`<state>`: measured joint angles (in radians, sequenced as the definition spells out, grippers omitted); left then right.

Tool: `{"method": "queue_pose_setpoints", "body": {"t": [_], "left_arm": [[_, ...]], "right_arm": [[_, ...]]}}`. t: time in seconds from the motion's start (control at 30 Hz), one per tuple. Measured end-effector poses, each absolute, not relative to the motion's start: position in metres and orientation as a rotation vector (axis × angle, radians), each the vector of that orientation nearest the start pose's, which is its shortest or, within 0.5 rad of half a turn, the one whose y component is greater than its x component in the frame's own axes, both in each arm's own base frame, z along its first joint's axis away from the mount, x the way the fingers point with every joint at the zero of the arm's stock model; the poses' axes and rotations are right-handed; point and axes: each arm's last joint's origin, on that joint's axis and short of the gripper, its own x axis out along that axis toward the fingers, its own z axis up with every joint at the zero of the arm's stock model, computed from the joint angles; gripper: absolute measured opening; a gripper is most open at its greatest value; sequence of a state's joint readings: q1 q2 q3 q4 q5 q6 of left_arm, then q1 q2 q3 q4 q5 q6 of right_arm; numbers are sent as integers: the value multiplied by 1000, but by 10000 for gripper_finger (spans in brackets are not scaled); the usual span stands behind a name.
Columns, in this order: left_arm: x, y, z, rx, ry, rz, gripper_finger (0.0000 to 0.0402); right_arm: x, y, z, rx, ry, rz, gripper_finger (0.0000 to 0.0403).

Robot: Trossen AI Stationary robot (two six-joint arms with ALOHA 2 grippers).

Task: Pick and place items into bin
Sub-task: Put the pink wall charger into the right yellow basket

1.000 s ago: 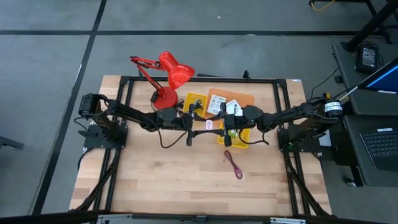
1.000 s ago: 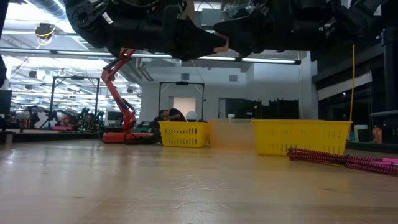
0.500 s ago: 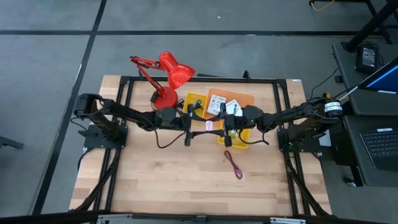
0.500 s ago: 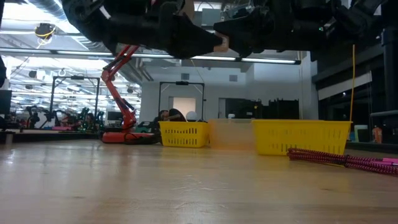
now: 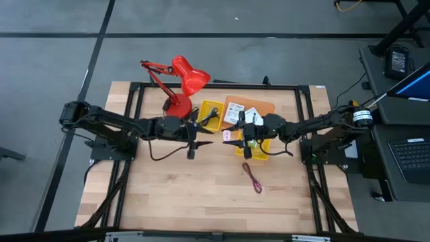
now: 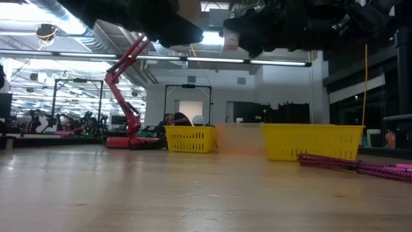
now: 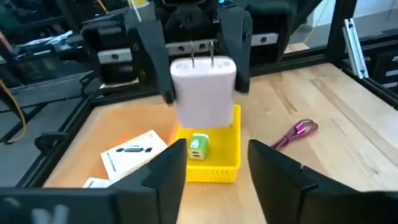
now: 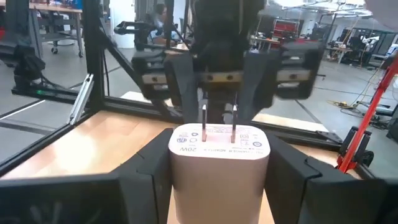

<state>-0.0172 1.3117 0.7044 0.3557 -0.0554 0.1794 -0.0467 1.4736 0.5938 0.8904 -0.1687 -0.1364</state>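
Left gripper (image 5: 191, 142) has backed off toward the lamp (image 5: 180, 84), fingers apart, empty — right gripper (image 8: 219, 180) clamps the white charger (image 8: 219, 163) mid-air over the yellow bin (image 7: 211, 158), prongs pointing up. Maroon cord (image 5: 252, 178) lies near the bin.

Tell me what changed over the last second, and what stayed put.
The left gripper let go of the white charger and backed away toward its own side; its jaws now stand open and empty. The right gripper kept its place, jaws shut on the charger, above the yellow bin. The maroon cord, red desk lamp and orange tray stayed put.
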Motion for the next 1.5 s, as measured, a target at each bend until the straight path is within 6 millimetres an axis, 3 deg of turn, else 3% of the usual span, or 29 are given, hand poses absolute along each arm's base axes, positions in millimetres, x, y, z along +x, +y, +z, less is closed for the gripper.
{"method": "queue_pose_setpoints", "body": {"t": [0.6, 0.8, 1.13, 1.27, 1.5], "left_arm": [[255, -25, 221, 163, 227, -35, 6], [249, -26, 210, 165, 234, -26, 3], [249, -30, 211, 111, 217, -88, 3], [249, -34, 211, 109, 216, -123, 3], [249, -33, 212, 152, 207, -118, 3]], "right_arm": [[253, 21, 238, -146, 221, -132, 171], [245, 22, 237, -41, 386, -194, 171], [236, 21, 260, 101, 742, -296, 171], [231, 20, 255, 144, 813, -333, 171], [240, 22, 234, 155, 920, -372, 171]]}}
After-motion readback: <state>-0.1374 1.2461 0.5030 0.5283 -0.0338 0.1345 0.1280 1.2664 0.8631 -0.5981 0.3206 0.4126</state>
